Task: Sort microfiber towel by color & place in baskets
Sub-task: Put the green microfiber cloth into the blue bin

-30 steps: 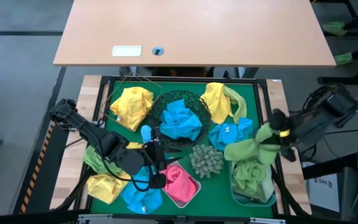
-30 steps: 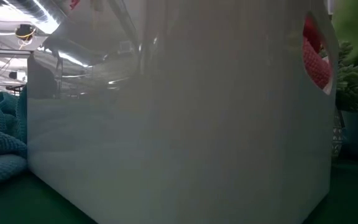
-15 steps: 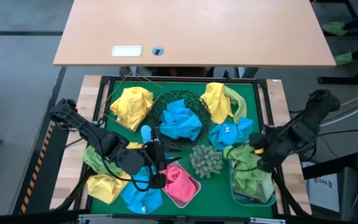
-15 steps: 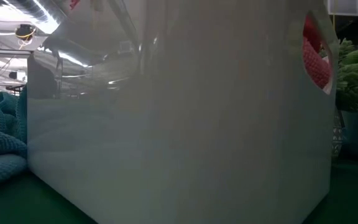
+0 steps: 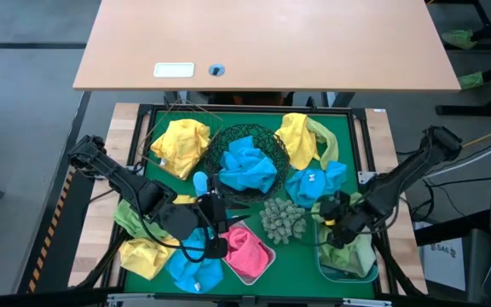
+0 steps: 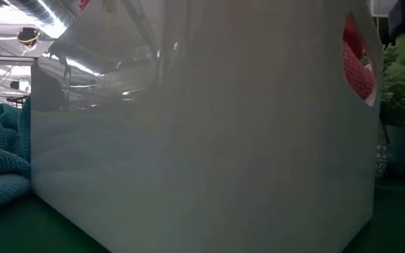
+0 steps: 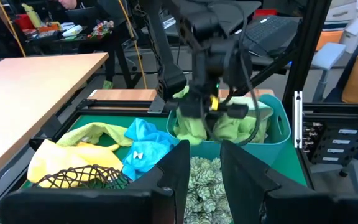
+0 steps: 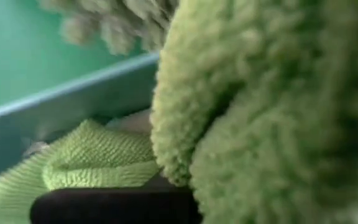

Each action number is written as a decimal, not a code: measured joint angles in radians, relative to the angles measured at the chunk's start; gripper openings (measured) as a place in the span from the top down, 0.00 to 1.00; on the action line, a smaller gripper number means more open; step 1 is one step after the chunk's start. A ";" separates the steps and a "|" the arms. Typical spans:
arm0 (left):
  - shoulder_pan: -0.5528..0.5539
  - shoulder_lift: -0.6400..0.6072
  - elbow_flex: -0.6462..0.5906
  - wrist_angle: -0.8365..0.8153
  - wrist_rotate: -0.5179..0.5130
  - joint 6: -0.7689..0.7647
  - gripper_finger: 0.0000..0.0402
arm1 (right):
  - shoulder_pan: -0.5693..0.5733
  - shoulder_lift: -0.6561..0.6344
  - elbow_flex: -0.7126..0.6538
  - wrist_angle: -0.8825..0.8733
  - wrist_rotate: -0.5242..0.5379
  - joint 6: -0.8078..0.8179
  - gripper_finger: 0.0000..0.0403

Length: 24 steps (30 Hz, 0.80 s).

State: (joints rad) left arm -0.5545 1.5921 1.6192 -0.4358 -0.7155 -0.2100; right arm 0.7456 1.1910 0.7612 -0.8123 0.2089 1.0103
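Observation:
My right gripper is shut on a lime green towel and stands low in the translucent blue tub at the near right, where other lime green towels lie. My left gripper hovers open, with nothing between its fingers, over the white tub, which holds a pink towel. A blue towel lies in the black mesh bowl. Yellow towels, blue towels and two more green towels lie loose on the green mat. My right gripper holds the lime green towel from above, its fingers slanting steeply down into the blue tub. Which part it has is hidden by the gripper and by the bunched cloth. The towel droops slack on both sides of the fingers, onto the green towels below.
A spiky grey-green ball sits between the two tubs, and a small blue bottle stands by the left arm. A yellow and green heap lies far right. A wooden table stands beyond the mat. The white tub's wall fills the low view.
My right gripper has come down, toward the table's left and near edges, and tipped more steeply. It stays shut on the lime green towel. The towel hung above the tub's far right corner before and is now lowered into the blue tub.

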 joint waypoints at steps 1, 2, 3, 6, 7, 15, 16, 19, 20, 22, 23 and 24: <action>0.000 0.000 0.000 0.000 0.000 0.000 0.79 | 0.000 0.004 -0.024 0.021 -0.001 0.010 0.97; 0.000 0.000 0.000 0.000 0.000 0.000 0.79 | 0.000 0.009 -0.044 0.042 0.000 0.015 0.97; 0.000 0.000 0.000 0.000 0.000 0.000 0.79 | 0.000 0.015 -0.062 0.061 -0.003 0.016 0.96; 0.000 0.000 0.000 0.000 0.000 0.000 0.79 | 0.000 0.023 -0.098 0.101 -0.013 0.015 0.95; 0.000 0.000 0.000 0.000 0.000 0.000 0.79 | 0.000 0.022 -0.103 0.107 -0.013 0.015 0.95; 0.000 0.000 0.000 0.000 0.000 0.000 0.79 | 0.000 0.024 -0.109 0.154 -0.007 0.010 0.95; 0.000 0.000 0.000 0.000 0.000 0.000 0.79 | 0.000 0.024 -0.110 0.163 -0.017 0.005 0.95; 0.000 0.000 0.000 0.000 0.000 0.000 0.79 | 0.000 0.024 -0.107 0.173 -0.060 0.003 0.95; 0.000 0.000 0.000 0.000 0.000 0.000 0.79 | 0.000 0.024 -0.105 0.176 -0.078 0.003 0.95; 0.000 0.000 0.000 0.000 0.000 0.000 0.79 | 0.000 0.025 -0.101 0.175 -0.100 0.004 0.95; 0.000 0.000 0.000 0.000 0.000 0.000 0.79 | 0.000 0.025 -0.098 0.174 -0.104 0.003 0.95; 0.000 0.000 0.000 0.000 0.000 0.000 0.79 | 0.000 0.025 -0.094 0.173 -0.105 0.003 0.95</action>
State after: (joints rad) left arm -0.5546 1.5921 1.6192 -0.4360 -0.7155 -0.2096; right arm 0.7456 1.2156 0.6670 -0.6391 0.1042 1.0138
